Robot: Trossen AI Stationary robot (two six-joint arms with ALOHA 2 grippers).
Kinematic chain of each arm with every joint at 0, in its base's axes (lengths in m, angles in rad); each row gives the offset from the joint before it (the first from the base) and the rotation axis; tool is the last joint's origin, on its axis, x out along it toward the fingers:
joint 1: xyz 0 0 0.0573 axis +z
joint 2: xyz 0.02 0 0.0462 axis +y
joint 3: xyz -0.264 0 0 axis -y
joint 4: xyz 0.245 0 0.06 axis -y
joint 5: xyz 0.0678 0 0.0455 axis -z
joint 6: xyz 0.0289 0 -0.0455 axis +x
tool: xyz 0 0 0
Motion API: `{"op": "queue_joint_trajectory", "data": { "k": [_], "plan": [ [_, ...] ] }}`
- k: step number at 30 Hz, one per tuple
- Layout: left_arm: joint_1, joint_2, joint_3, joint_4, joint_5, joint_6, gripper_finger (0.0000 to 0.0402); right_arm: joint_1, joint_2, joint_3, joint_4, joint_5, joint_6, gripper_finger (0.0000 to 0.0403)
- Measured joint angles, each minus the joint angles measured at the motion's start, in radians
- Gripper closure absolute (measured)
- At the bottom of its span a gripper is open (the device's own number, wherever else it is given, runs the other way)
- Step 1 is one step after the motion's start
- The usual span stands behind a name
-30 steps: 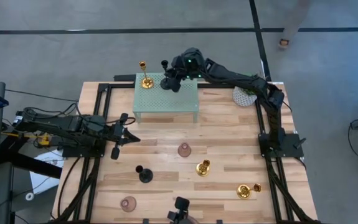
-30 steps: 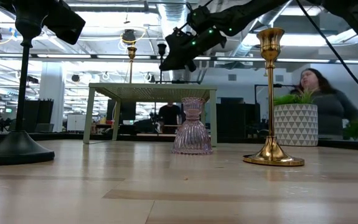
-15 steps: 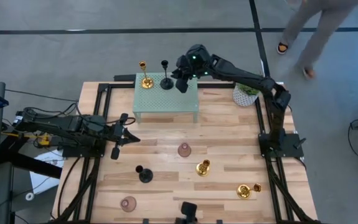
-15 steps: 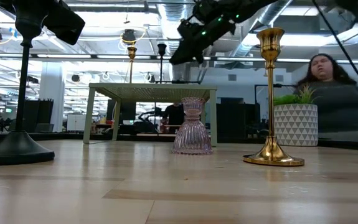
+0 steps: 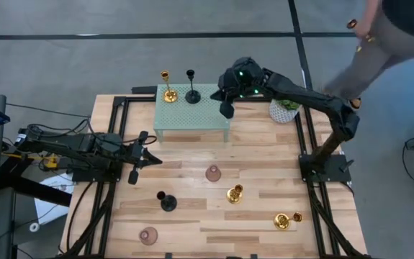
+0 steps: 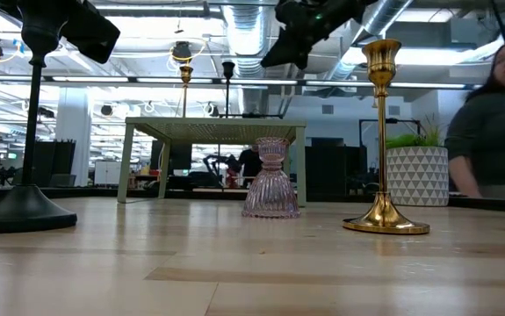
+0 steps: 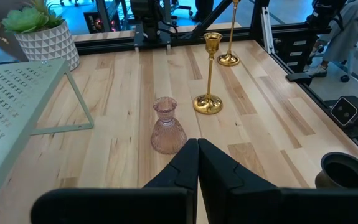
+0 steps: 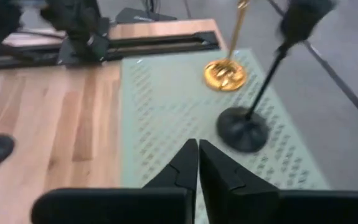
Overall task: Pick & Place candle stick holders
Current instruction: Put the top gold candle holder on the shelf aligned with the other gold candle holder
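Black holder (image 5: pixel 192 94) stands apart from closed right gripper (image 5: pixel 226 109).

Two candle stick holders, a gold one (image 5: pixel 168 92) and a black one (image 5: pixel 191 93), stand upright side by side on the green stand (image 5: pixel 192 115) at 12 o'clock, while pink glass (image 5: pixel 213 173), gold (image 5: pixel 234 193) and black (image 5: pixel 167 201) ones stand scattered on the counter (image 5: pixel 264 165) toward 6 o'clock.
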Motion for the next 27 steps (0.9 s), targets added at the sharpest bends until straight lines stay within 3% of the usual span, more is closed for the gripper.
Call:
{"op": "queue_joint_trajectory", "data": {
  "k": [12,27],
  "plan": [
    [0.000,0.000,0.000,0.001,0.000,0.000,0.0392,0.153,-0.172,-0.323,0.229,0.079,0.087,0.0401],
    [0.000,0.000,0.000,0.004,0.000,0.000,0.0392,0.357,-0.270,-0.446,0.258,0.315,0.113,0.0402]
  ]
}}
